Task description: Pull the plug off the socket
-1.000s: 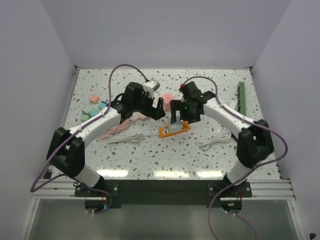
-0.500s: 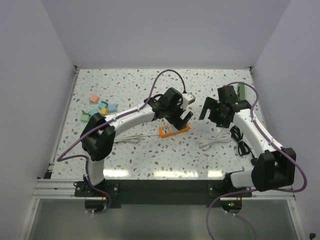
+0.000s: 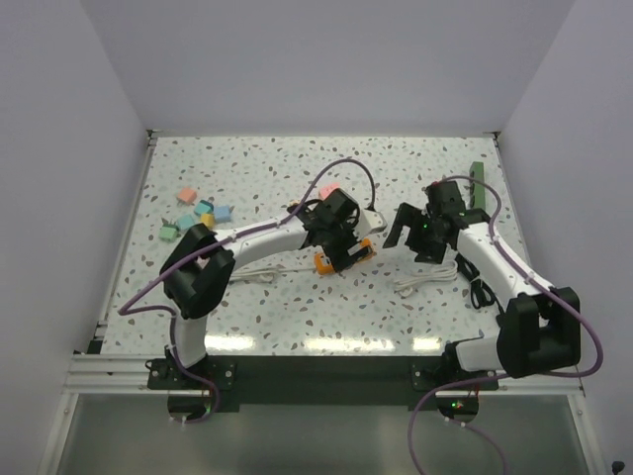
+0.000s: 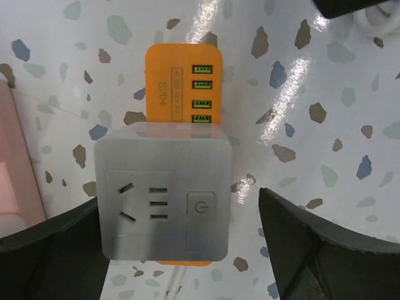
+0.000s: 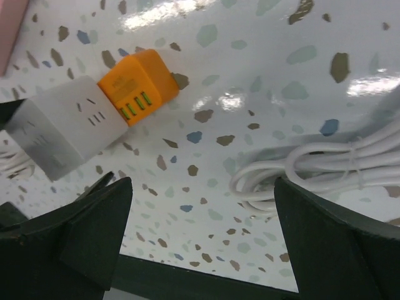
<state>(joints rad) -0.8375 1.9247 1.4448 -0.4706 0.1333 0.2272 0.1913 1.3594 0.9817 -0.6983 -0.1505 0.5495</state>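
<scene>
Left gripper (image 4: pixel 181 234), jaws wide apart, has dropped since a moment ago to straddle the white adapter plug (image 4: pixel 164 190), seated in the orange socket block (image 4: pixel 184 69) mid-table. Right gripper (image 5: pixel 200 231), also spread and empty, has swung closer. Orange label print (image 4: pixel 177 87) is too blurred to read.

The left claw (image 3: pixel 346 255) has dropped lower and slightly right of frame centre, now straddling the grey plug (image 4: pixel 164 190) on the orange socket (image 3: pixel 322 262). The right claw (image 3: pixel 406 237) has sunk slightly.
</scene>
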